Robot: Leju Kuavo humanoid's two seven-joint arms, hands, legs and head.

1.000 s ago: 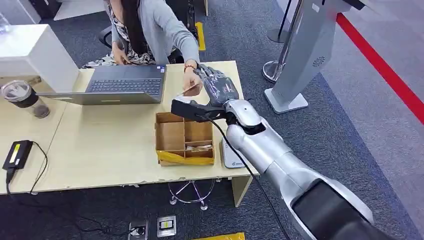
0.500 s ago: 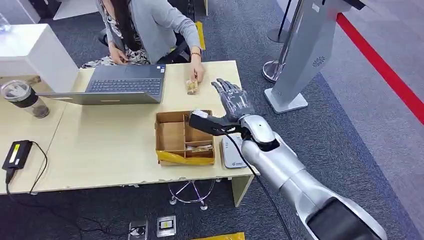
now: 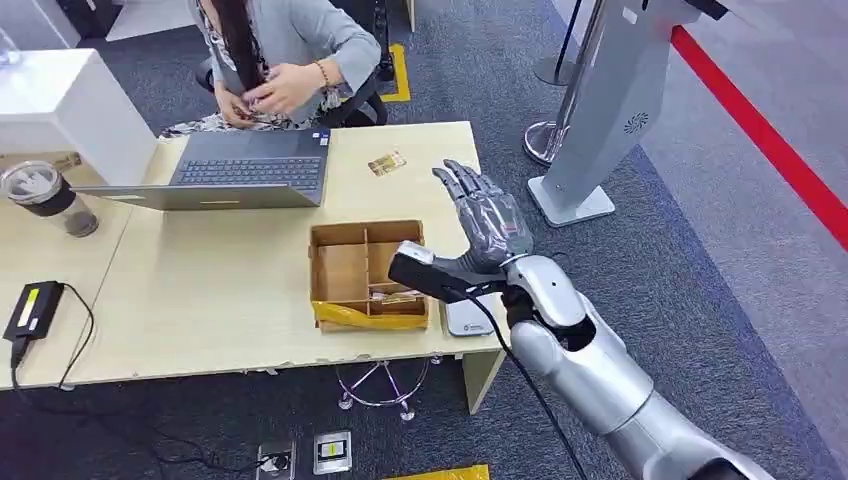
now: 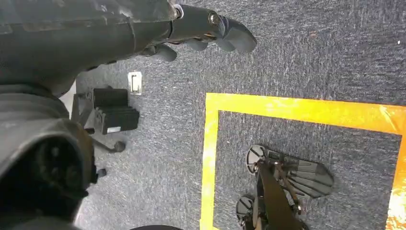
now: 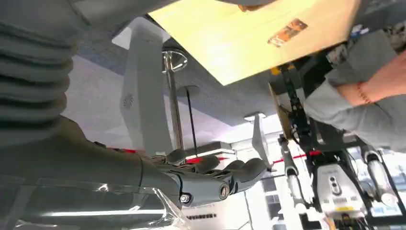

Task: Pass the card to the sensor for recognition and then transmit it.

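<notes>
Since the earlier frames the right hand has drawn back from the seated person toward the near corner of the pale wooden desk. The person's hand has left the desk edge and is now up at their chest. The small brown printed card lies flat on the desk, beyond the fingertips and off to their left, apart from the hand.

Right hand: empty, fingers extended and spread. Left hand: hanging over grey carpet with fingers extended, nothing seen in them.

Progress, as a judgement: the handover appears done, since the card rests on the person's side and the hand holds nothing. The white flat sensor pad sits just below the wrist, partly hidden by the arm; whether recognition took place cannot be told from these pictures. What seems left is withdrawing the arm.

View differences: the head view gives the whole layout, including the brown cardboard divided tray left of the hand and the grey open laptop beyond it. The right wrist view shows the card on the desk surface and a grey sleeve with a bracelet. The left wrist view adds yellow floor tape.
</notes>
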